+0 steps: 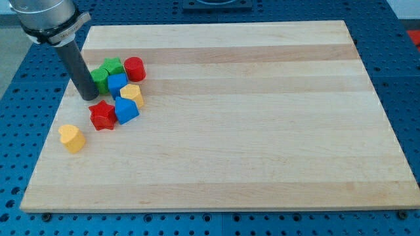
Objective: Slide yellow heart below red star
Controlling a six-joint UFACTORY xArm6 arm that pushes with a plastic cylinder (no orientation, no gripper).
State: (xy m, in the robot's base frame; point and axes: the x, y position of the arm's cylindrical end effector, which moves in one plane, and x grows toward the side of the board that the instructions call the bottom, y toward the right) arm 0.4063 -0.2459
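Yellow heart: nearest block to the desk's bottom edge, close to the left edge, lying alone on the bare wood, down and to the view's left of the red star and apart from it.
Red star: above and to the view's right of the heart, its right side touching the blue triangle.
Blue triangle: just right of the red star, at the lower end of the cluster.
Yellow block: directly above the blue triangle, touching it; its shape is hard to make out.
Second blue block: up and left of the yellow block, in the cluster's middle.
Green blocks: one just right of the rod, a green star above it toward the desk's top edge.
Red cylinder: rightmost at the cluster's far end, beside the green star.
My tip: on the desk near the left edge, beside the lower green block and just above the red star, well apart from the heart.
Jaws: this arm carries a plain rod, so no spread or pinch can be told.
Desk: pale wooden board, blocks gathered toward its top-left corner.
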